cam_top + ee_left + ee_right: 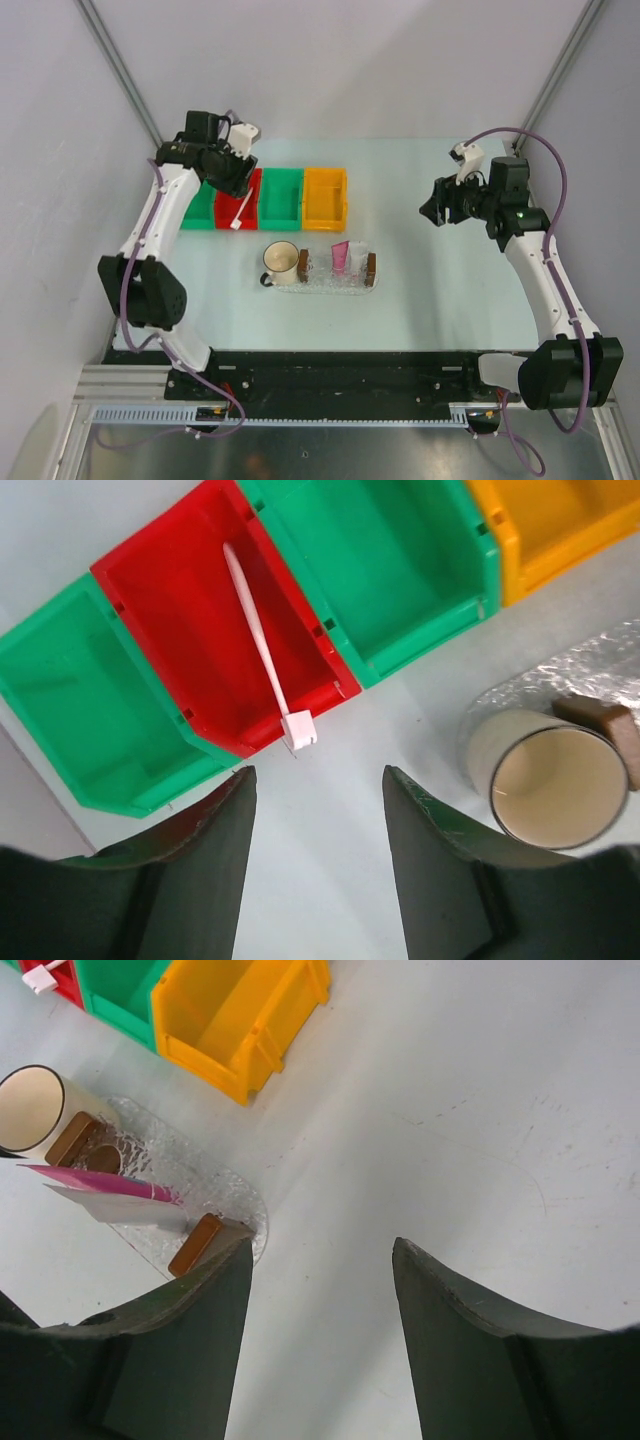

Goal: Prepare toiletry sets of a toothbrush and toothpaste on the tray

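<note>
The toothpaste sits in the tray; the toothbrush lies unfetched in the red bin; left fingers and right fingers gape, empty.

White toothbrush lies in red bin; pink toothpaste stands in clear tray.

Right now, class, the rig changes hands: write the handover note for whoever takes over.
Left claw: open, empty, above the red bin.
Right claw: open, empty, over the table right of the tray.
Toothbrush: lying in the red bin, head past its front edge.
Toothpaste: on the tray, between its brown blocks.
Done: toothpaste placed. Left: move the toothbrush onto the tray.
</note>
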You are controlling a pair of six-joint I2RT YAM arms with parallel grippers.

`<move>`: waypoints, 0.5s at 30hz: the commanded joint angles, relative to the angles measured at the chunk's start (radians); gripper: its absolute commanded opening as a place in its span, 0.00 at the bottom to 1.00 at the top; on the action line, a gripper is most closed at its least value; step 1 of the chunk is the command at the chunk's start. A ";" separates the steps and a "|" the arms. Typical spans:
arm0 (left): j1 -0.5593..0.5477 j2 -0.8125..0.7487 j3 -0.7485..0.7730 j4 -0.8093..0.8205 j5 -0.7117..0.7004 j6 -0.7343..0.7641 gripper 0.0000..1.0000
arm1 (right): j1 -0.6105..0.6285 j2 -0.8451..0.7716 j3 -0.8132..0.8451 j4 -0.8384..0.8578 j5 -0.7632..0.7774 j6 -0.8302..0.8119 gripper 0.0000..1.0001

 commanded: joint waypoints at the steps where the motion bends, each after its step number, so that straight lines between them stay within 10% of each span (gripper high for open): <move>1: 0.052 0.077 -0.011 0.082 -0.023 -0.003 0.58 | 0.002 -0.014 0.001 0.010 0.018 -0.022 0.63; 15: 0.100 0.318 0.052 0.109 -0.029 0.010 0.56 | 0.002 -0.008 -0.006 0.003 0.010 -0.030 0.62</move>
